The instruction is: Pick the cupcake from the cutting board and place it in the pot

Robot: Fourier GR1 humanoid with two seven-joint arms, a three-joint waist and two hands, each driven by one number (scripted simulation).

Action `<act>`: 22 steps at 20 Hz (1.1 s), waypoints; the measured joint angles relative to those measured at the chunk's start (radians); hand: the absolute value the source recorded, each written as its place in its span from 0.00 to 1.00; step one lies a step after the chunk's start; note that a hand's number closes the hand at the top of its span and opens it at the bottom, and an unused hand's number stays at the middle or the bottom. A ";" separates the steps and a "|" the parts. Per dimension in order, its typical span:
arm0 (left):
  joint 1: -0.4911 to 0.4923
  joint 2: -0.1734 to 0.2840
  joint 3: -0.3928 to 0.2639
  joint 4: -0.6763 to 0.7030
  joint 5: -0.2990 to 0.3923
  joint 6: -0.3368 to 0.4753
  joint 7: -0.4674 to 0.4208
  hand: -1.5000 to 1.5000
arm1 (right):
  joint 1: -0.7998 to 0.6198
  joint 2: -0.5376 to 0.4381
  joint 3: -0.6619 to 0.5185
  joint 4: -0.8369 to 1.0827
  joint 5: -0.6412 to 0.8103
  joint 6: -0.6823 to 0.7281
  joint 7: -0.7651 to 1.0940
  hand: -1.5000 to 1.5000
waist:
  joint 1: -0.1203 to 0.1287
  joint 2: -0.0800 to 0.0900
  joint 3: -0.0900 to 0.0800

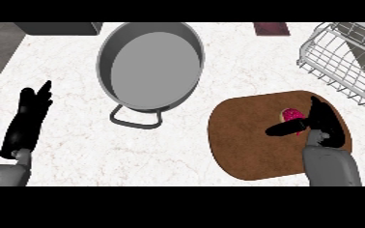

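Cupcake (290,113), pink-topped, sits on the brown cutting board (242,145) at the lower right of the frame, mostly hidden by the right hand (321,123). That hand is over it, thumb and fingers spread apart on either side; whether they touch it cannot be told. The grey pot (149,67) stands at upper centre, well apart. The left hand (27,118) rests open at the left edge, fingers straight.

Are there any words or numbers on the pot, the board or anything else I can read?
None: no words, numbers or signs show anywhere.
The pot is plain grey.
The cutting board is plain brown.
The cupcake, by the right hand, has no label.
The wire rack carries no tag.
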State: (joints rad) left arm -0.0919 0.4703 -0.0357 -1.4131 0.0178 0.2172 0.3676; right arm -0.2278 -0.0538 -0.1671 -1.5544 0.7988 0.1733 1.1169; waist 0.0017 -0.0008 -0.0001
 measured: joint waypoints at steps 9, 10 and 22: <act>0.005 -0.026 0.039 -0.019 -0.038 -0.028 0.008 0.50 | -0.012 -0.033 0.012 0.044 0.070 -0.012 -0.057 1.00 | 0.001 -0.001 -0.001; 0.006 -0.028 0.044 -0.023 -0.038 -0.035 0.011 0.50 | -0.019 -0.037 0.020 0.046 0.085 -0.011 -0.057 1.00 | 0.001 -0.001 -0.001; -0.024 -0.068 0.060 0.005 -0.080 -0.054 0.012 0.50 | -0.058 -0.107 0.120 -0.015 0.252 0.032 -0.127 1.00 | 0.003 0.001 0.000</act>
State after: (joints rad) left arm -0.1158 0.4022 0.0239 -1.4085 -0.0625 0.1636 0.3801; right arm -0.2857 -0.1610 -0.0470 -1.5697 1.0503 0.2052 0.9900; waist 0.0050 -0.0001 -0.0003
